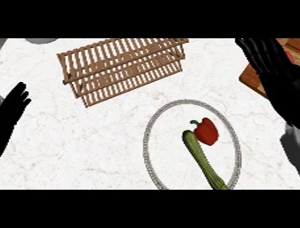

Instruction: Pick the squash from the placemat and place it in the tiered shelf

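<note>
A long green squash (pixel 203 161) lies lengthwise on a round white placemat with a grey rim (pixel 150 133), at the lower middle right. A red bell pepper (pixel 206 131) sits on the same placemat, touching the squash's upper end. The wooden slatted tiered shelf (pixel 120 67) stands at the upper middle of the counter. My right hand (pixel 276 67) hangs open at the right edge, fingers straight, above and to the right of the placemat. My left hand (pixel 4 116) rests open at the left edge, fingers up, far from the squash.
A wooden cutting board (pixel 254 75) lies at the upper right, partly under my right hand. A grey round object (pixel 42 40) shows at the top left edge. Bare marble counter (pixel 80 142) spans between the left hand and the placemat.
</note>
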Controlling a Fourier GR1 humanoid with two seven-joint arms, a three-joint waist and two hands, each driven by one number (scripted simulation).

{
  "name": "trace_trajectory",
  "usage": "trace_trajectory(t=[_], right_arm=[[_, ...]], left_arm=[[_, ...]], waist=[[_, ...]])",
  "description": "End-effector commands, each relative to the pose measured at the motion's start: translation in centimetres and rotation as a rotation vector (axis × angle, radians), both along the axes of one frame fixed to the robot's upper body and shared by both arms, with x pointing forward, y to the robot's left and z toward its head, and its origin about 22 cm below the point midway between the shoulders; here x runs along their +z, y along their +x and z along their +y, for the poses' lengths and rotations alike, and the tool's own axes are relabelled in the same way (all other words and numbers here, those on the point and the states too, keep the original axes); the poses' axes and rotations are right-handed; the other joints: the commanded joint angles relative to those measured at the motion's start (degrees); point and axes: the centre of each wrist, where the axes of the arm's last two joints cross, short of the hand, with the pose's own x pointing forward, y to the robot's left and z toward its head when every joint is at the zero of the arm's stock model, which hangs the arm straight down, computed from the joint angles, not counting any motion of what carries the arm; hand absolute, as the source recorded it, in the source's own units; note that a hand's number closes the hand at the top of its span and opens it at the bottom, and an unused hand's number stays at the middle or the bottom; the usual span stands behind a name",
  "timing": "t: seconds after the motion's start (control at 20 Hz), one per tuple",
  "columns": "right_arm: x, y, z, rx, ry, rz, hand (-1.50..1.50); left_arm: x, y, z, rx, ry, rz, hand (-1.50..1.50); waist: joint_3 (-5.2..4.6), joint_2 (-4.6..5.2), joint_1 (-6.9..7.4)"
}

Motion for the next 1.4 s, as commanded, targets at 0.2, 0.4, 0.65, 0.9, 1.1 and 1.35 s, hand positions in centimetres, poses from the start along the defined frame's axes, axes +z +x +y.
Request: trace_trajectory(t=[0.2,0.4,0.65,0.9,1.1,1.35], right_arm=[[-4.9,-0.9,6.5,0.456,-0.130,0.318,1.50],[-10.9,-1.6,5.9,0.293,0.000,0.626,-1.50],[-6.5,1.8,1.2,0.541,0.021,0.507,-1.50],[-0.7,2.1,-1.8,0.646,-0.374,0.387,-1.50],[3.5,0.6,0.0,0.680,-0.639,0.275,-1.50],[7.3,-2.5,2.3,0.524,-0.971,0.050,-1.50]], left_arm=[[1.4,1.5,-4.0,0.052,-0.093,-0.203,0.00],[-0.8,0.2,-5.4,0.060,-0.156,-0.198,0.00],[-1.2,1.3,-6.5,0.081,-0.142,-0.198,0.00],[0.6,1.4,-6.0,0.078,-0.141,-0.206,0.00],[0.0,0.6,-6.7,0.101,-0.149,-0.194,0.00],[0.2,0.4,-6.0,0.090,-0.145,-0.196,0.00]], waist=[[0.38,-0.66,1.90],[0.39,-0.62,1.15],[0.41,-0.92,0.24],[0.40,-1.20,-0.16],[0.35,-1.60,-0.18],[0.41,-1.76,-0.47]])
